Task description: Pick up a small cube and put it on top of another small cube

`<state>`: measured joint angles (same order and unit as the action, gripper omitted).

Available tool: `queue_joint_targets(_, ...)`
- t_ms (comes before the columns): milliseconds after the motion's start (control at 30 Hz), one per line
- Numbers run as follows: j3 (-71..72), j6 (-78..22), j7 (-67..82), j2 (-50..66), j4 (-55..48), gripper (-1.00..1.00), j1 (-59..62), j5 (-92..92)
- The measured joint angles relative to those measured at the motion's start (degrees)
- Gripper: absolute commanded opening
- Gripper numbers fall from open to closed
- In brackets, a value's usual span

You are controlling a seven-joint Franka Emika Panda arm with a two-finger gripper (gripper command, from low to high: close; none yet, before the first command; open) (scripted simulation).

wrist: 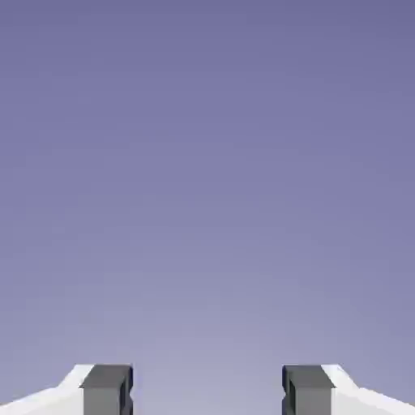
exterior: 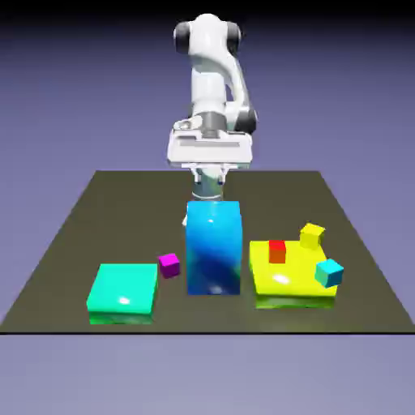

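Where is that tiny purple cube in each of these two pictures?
Exterior view: the purple cube sits on the table, between the green flat block and the tall blue block.
Hand view: not in it; only backdrop and two fingertips.
Shared landmark: the blue-violet backdrop.

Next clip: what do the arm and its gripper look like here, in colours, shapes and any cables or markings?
The glossy white arm has rounded links and dark grey joint caps. Its hand is a wide, flat white block with grey trim. The gripper has white fingers ending in small square dark grey tips. No cables or markings show.
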<state>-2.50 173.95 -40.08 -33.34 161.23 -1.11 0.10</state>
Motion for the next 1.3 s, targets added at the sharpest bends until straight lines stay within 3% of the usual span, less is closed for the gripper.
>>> queue_joint_targets(1300, -80.98, -1.74, 76.8, -22.09, 7.56, 0.0, -13.59, 3.11)
